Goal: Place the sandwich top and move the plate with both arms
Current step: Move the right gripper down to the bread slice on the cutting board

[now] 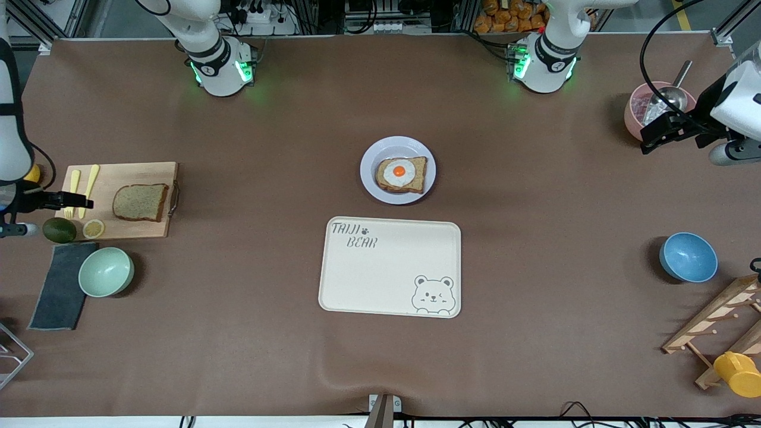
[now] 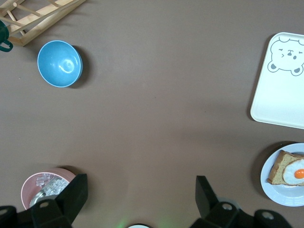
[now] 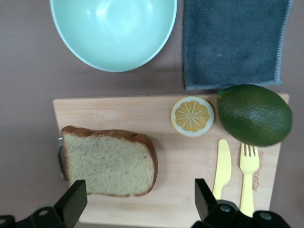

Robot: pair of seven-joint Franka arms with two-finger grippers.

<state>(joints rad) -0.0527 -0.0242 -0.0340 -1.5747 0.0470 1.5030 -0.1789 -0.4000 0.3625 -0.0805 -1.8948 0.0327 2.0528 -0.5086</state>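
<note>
While both arms hang high at their own ends of the table, neither one grips anything. The right gripper [image 3: 137,202] stands with its jaws spread wide and empty, over the wooden cutting board [image 1: 145,229] at the right arm's end. Under it lies the sandwich top [image 1: 140,202], a plain brown slice flat on the board, touched by nothing. Beside the slice on that board rest a pale yellow knife [image 3: 222,167] and fork [image 3: 248,176], a lemon slice [image 1: 93,228] and a dark green avocado [image 1: 59,230]. Nearer to the front camera than the board sit a mint green bowl [image 1: 106,271] and a grey cloth [image 1: 59,286].

The left gripper [image 2: 141,198] is likewise released, jaws wide apart with nothing between them, over bare tabletop beside a pink bowl [image 1: 635,110] with a metal scoop in it. A blue bowl [image 1: 688,257] sits nearer to the front camera at that end, with a wooden rack [image 1: 716,324] and a yellow cup [image 1: 739,373] nearer still.

At mid-table rests the plate [image 1: 371,181], carrying a bread slice topped with a fried egg [image 1: 399,173]. Just in front of it, nearer the camera and not touching, lies a cream tray [image 1: 389,267] printed with "TAIJI" above a second word, a small paw mark and a winking bear drawing in one corner. No other writing is legible.
</note>
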